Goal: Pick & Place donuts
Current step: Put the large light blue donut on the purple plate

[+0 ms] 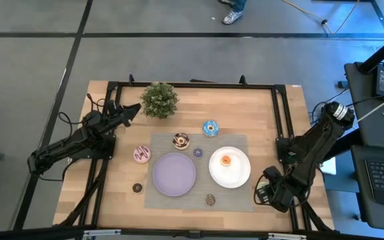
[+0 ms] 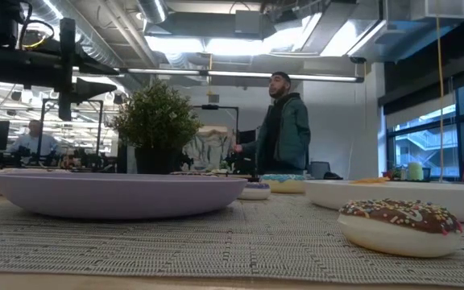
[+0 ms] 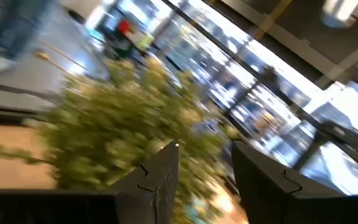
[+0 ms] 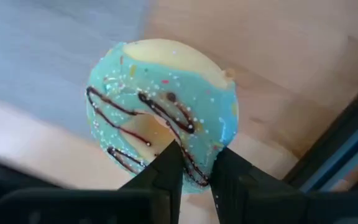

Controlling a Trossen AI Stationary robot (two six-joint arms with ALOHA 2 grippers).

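**Thin pinch on the green donut**

My right gripper (image 4: 191, 163), at the table's near right corner, grips a green donut (image 4: 160, 112) by its edge only; a jolt could drop it short of the white plate (image 1: 239, 175). My left gripper (image 3: 204, 168) moves, part open, by the plant (image 1: 159, 99).

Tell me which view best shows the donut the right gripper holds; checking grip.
The right wrist view: the teal-iced donut fills it, its ring pinched in the right gripper. The high view shows only a green speck at that gripper. The low and left wrist views miss it. The left gripper moves beside the plant.
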